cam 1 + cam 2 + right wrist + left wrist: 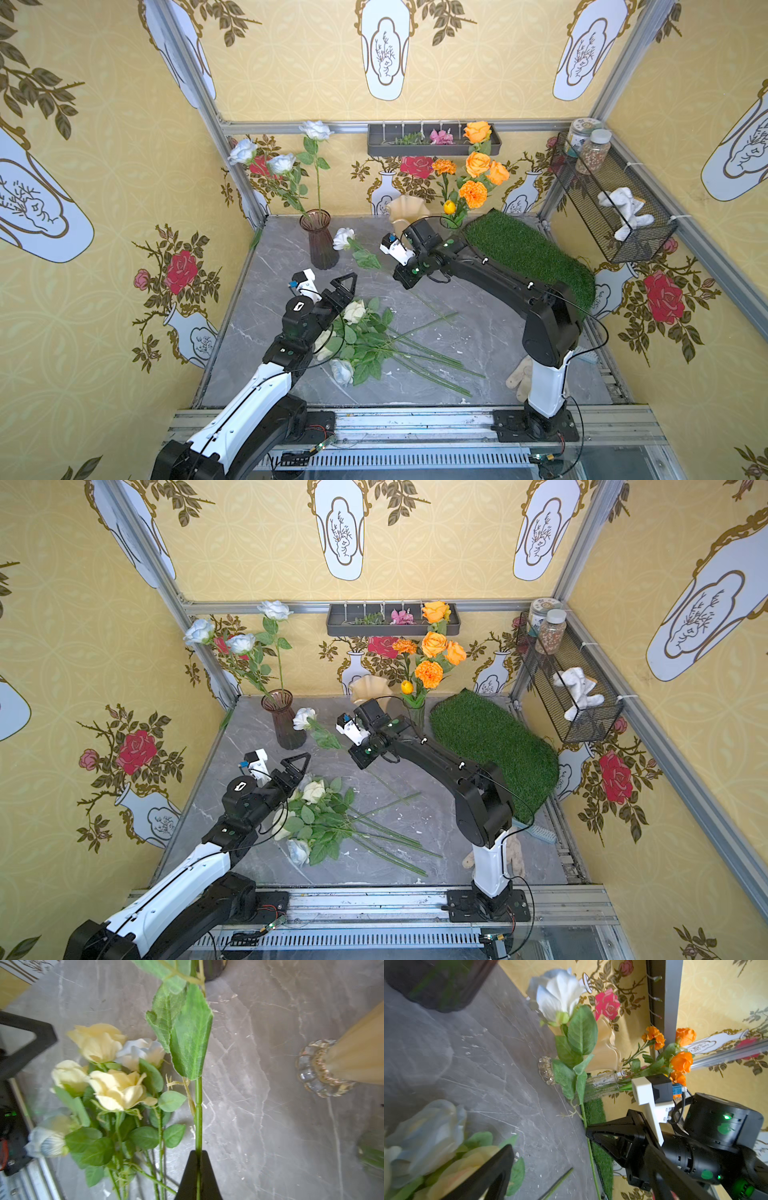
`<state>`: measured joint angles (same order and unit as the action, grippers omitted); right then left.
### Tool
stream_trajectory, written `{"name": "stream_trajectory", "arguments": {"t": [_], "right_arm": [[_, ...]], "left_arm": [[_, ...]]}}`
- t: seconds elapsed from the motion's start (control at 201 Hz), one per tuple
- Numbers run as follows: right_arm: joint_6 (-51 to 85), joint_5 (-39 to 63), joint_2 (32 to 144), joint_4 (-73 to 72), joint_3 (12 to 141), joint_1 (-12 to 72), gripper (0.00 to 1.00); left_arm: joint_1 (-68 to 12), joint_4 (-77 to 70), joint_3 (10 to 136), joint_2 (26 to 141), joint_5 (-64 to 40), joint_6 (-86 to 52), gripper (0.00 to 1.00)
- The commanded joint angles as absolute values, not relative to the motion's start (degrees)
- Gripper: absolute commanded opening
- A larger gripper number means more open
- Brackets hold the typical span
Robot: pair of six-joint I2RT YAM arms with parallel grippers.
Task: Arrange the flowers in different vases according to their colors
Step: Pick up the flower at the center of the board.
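My right gripper (401, 277) (198, 1167) is shut on the green stem of a pale blue-white rose (343, 239) (558, 993), held low beside the smoky purple-brown vase (319, 245), which has three blue-white roses (282, 163) in it. The cream ruffled vase (405, 210) stands empty behind the right wrist. Orange roses and marigolds (478, 164) fill the clear vase (415, 712). On the table lies a pile of cream roses (354, 311) (118, 1088) and a blue-white rose (341, 371). My left gripper (341, 291) (575, 1178) hangs open over the pile's heads, holding nothing.
A green turf mat (528, 253) covers the back right. A wire basket (615, 208) with jars and a white cloth hangs on the right wall. A grey tray (432, 139) with pink blossoms is on the back wall. A glove (519, 378) lies by the right arm's base.
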<state>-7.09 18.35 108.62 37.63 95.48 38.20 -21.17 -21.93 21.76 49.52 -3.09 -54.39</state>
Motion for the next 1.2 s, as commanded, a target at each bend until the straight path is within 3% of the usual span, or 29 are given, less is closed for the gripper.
{"name": "stream_trajectory", "arguments": {"t": [0.0,0.13,0.229,0.712,0.996,1.196], "right_arm": [[-1.3,28.7,105.7,34.8,93.2,37.6,0.0],[2.0,33.0,102.0,31.2,89.4,36.7,0.0],[3.8,34.3,99.3,28.9,86.9,36.6,0.0],[9.5,36.2,89.2,20.5,78.4,36.6,0.0],[9.5,36.2,86.9,20.1,77.3,36.6,0.0],[9.6,36.4,85.8,19.9,76.7,36.6,0.0]], "left_arm": [[-23.3,-26.9,24.0,51.8,-9.3,-53.4,1.0],[-28.5,-27.1,27.3,55.2,-9.2,-52.9,0.91],[-30.0,-27.6,28.3,56.4,-7.5,-53.9,0.75],[-31.7,-29.0,35.3,61.3,-6.7,-56.0,0.58],[-35.2,-28.0,36.6,63.5,-4.8,-55.2,0.53],[-36.0,-27.6,36.9,63.8,-3.3,-55.0,0.42]]}}
